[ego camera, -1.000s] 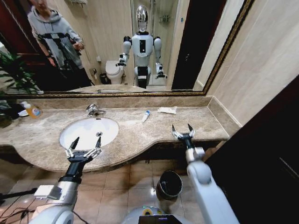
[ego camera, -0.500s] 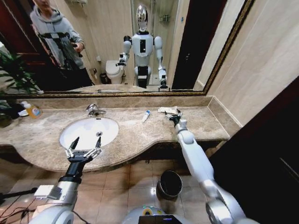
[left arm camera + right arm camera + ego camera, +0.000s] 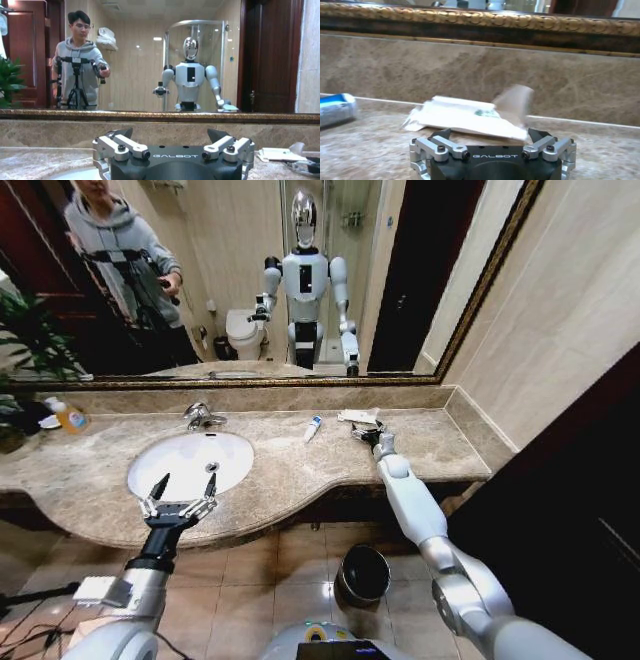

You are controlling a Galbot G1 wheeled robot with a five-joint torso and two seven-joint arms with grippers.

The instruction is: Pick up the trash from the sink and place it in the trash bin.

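My right gripper (image 3: 491,139), fingers spread, faces the flat white wrapper (image 3: 470,118) lying crosswise at the worktop's (image 3: 300,470) back edge; left gripper (image 3: 178,502) hovers open, farther off.

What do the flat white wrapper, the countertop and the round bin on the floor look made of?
Flat white wrapper: thin plastic film or paper, creased, one corner translucent. Beige-brown countertop: polished marble-like stone, veined and glossy. Round bin: dark shiny metal, seemingly, with a bright rim. Right gripper is at the wrapper.

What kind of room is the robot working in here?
Most likely a bathroom, perhaps in a hotel. A white oval basin with a chrome faucet sits in a beige-brown marble countertop, and the large gold-framed mirror reflects a white toilet.
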